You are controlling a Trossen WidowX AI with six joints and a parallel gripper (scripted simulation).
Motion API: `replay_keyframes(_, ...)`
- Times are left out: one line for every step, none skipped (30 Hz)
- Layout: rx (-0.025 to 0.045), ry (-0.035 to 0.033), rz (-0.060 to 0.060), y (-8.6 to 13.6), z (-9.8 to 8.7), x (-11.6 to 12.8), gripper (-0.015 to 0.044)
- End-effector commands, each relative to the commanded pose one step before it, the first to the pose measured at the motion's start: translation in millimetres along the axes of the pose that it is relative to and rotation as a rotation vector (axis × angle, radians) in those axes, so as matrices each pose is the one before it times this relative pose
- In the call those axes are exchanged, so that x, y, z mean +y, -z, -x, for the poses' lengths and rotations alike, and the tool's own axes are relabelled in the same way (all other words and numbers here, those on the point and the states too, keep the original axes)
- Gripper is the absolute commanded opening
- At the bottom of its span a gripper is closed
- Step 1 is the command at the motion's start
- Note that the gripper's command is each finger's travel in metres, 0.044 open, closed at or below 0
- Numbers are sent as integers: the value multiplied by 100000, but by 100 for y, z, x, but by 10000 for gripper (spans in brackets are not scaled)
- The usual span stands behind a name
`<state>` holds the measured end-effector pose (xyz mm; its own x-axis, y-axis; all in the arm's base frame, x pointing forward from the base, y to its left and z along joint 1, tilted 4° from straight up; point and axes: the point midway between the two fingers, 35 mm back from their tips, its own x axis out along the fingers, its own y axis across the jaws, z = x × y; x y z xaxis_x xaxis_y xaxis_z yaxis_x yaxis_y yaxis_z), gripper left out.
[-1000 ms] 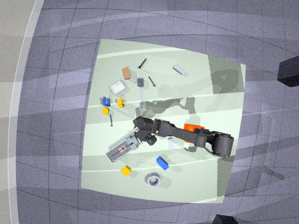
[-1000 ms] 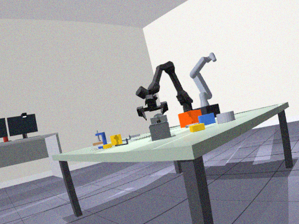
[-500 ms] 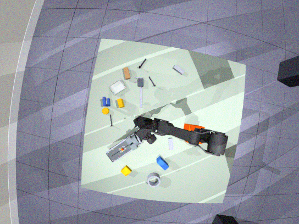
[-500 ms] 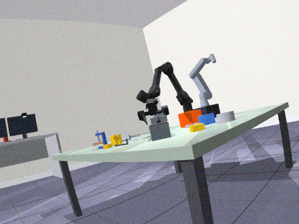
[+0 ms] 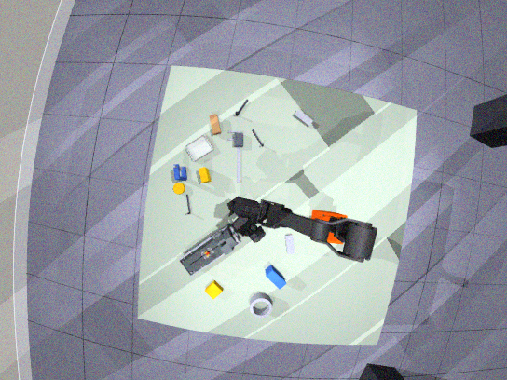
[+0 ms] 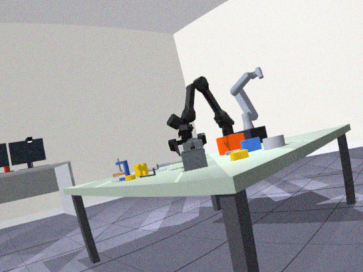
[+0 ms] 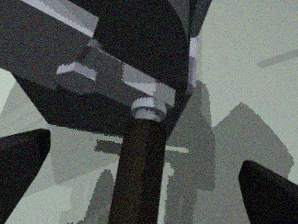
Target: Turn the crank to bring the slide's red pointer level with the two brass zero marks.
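The grey slide machine point(image 5: 191, 265) point(image 6: 195, 159) stands on the pale green table, with its crank end under the arm. Its small red pointer point(image 5: 207, 253) shows partway along the slide; the brass zero marks are too small to make out. In the wrist view the crank's grey arm point(image 7: 162, 93) crosses below the black disc, and the dark round handle point(image 7: 139, 175) runs down from its end. My gripper point(image 7: 147, 155) point(image 6: 189, 143) is open, one finger on each side of the handle with space between; neither finger touches it in the wrist view. The arm hides the handle in the top view.
An orange block point(image 5: 328, 215) point(image 6: 230, 143) sits by the arm's base. A blue block point(image 5: 276, 277) point(image 6: 251, 144), a yellow block point(image 5: 213, 290) point(image 6: 239, 155) and a grey ring point(image 5: 252, 307) point(image 6: 273, 143) lie nearby. A white box point(image 5: 199, 148) and several small parts lie farther off.
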<state>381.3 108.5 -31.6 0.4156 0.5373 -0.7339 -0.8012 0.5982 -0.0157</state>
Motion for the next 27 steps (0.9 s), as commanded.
replay_keyframes(589, -984, -365, 565, -351, 249, 414)
replay_keyframes(0, 0, 0, 0, 0, 0, 387)
replay_keyframes(0, 0, 0, 0, 0, 0, 361)
replay_keyframes(0, 0, 0, 0, 0, 0, 335)
replay_keyframes(0, 0, 0, 0, 0, 0, 309)
replay_keyframes(0, 0, 0, 0, 0, 0, 282)
replay_keyframes(0, 0, 0, 0, 0, 0, 256)
replay_keyframes(0, 0, 0, 0, 0, 0, 230)
replay_keyframes(0, 0, 0, 0, 0, 0, 204)
replay_keyframes(0, 0, 0, 0, 0, 0, 177)
replay_keyframes(0, 0, 0, 0, 0, 0, 151)
replay_keyframes(0, 0, 0, 0, 0, 0, 125)
replay_keyframes(0, 0, 0, 0, 0, 0, 99)
replay_keyframes(0, 0, 0, 0, 0, 0, 72)
replay_keyframes(0, 0, 0, 0, 0, 0, 46)
replay_keyframes(0, 0, 0, 0, 0, 0, 20)
replay_keyframes(0, 0, 0, 0, 0, 0, 0)
replay_keyframes(0, 0, 0, 0, 0, 0, 0)
replay_keyframes(0, 0, 0, 0, 0, 0, 0)
replay_keyframes(0, 0, 0, 0, 0, 0, 0)
replay_keyframes(0, 0, 0, 0, 0, 0, 0)
replay_keyframes(-3, 2, 2, -70, 43, -19, 0)
replay_keyframes(-3, 2, 2, -70, 43, -19, 0)
replay_keyframes(0, 0, 0, 7, -8, 4, 0)
replay_keyframes(0, 0, 0, 0, 0, 0, 0)
replay_keyframes(0, -1, -1, 14, -18, 12, 0)
replay_keyframes(0, -1, -1, 15, -13, 12, 0)
